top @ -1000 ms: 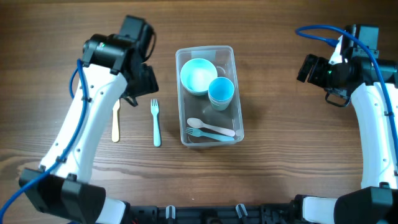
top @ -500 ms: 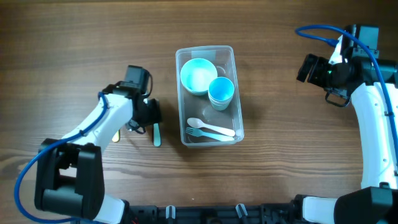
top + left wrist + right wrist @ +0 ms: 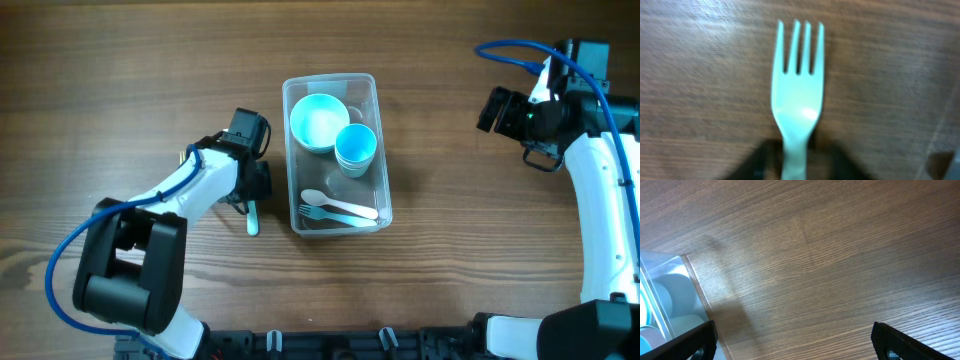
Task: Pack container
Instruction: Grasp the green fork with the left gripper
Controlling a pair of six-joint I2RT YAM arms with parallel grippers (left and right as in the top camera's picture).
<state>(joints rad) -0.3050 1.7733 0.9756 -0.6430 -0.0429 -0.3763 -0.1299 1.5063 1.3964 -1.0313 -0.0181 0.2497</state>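
Observation:
The clear container (image 3: 335, 79) stands at the table's middle and holds a blue bowl (image 3: 318, 122), a blue cup (image 3: 355, 148), a white spoon and a blue fork (image 3: 340, 211). Left of it a light blue fork (image 3: 252, 222) lies on the wood. My left gripper (image 3: 250, 190) is low over its handle. In the left wrist view the fork (image 3: 796, 100) fills the frame, tines away, and my left gripper (image 3: 796, 165) has a dark blurred finger on each side of the handle. My right gripper (image 3: 490, 110) hovers open at the far right, holding nothing (image 3: 795, 340).
The container's corner (image 3: 690, 280) shows at the left edge of the right wrist view, with bare wood beyond it. The left arm (image 3: 190, 190) stretches across the table left of the fork.
My left arm has swung down and right onto the loose fork, and its jaws have narrowed around the handle. The right arm has not moved.

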